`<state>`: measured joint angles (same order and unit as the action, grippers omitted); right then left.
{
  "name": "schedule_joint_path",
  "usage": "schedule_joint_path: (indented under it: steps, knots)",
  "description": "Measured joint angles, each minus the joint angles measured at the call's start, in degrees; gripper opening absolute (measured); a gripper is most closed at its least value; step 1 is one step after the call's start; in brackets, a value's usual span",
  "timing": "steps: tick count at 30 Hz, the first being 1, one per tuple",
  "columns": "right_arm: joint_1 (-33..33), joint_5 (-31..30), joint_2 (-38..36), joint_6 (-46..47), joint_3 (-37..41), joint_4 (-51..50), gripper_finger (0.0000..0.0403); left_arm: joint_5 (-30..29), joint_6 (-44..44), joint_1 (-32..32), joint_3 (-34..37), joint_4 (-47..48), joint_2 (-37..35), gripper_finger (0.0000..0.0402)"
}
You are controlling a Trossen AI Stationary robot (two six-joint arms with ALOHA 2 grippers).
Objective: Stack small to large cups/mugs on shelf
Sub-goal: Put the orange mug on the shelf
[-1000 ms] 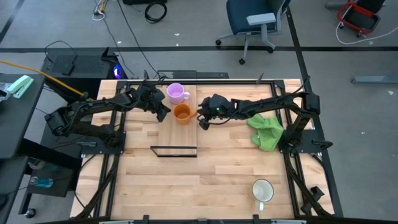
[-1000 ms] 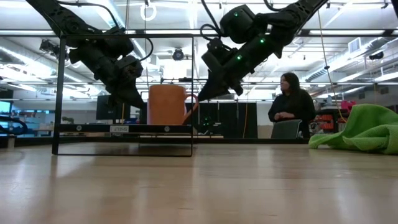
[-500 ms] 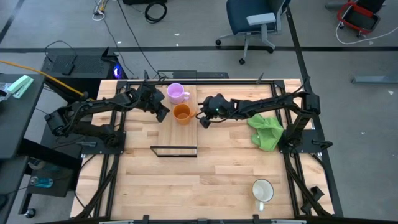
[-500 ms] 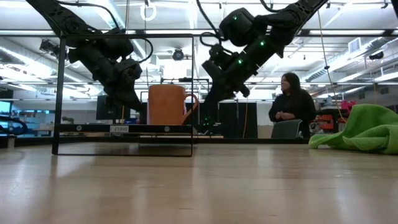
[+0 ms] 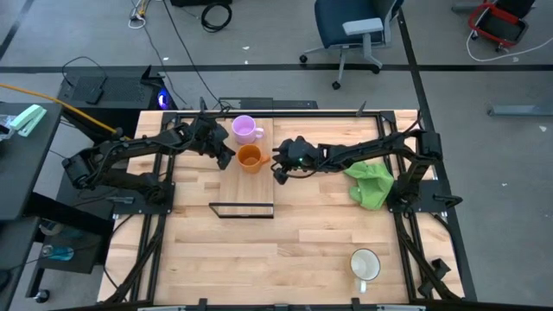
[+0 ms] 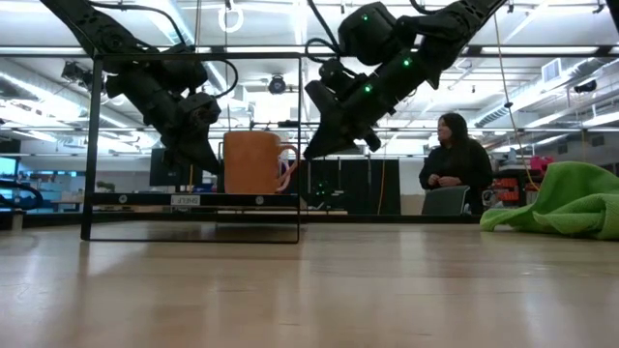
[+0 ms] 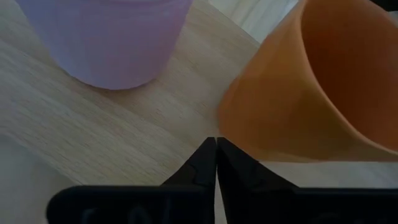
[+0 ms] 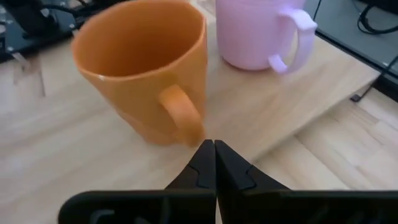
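the orange handled mug (image 5: 251, 157) stands upright on the narrow light-wood shelf board (image 5: 245, 192), just beside the light purple handled mug (image 5: 244, 129); the white mug (image 5: 365, 264) sits well apart at the surface's (image 5: 302, 233) near corner. both claws are pinched closed on nothing: the right claw (image 8: 214, 147) at the orange handle, the left claw (image 7: 216, 144) at the opposite wall. nudging likely works best with slow, low pushes, so the mug slides without tipping.
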<state>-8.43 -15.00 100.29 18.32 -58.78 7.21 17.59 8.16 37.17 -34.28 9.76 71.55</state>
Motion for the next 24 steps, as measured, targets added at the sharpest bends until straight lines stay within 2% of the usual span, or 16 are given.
schedule_joint_path:
  steps: [11,18,24]
  knots:
    - [-0.2,0.56,0.0,0.18,0.0,2.41,0.0,0.01,0.2,0.0,0.0,-0.01,0.0,0.0012]
    - [-0.85,1.95,0.59,0.57,0.0,2.98,0.0,0.02,0.22,0.0,0.0,0.09,0.0,0.0022]
    - [-1.74,2.9,5.67,-0.13,-3.6,2.35,0.0,0.04,0.24,0.0,0.0,0.24,0.0,0.0022]
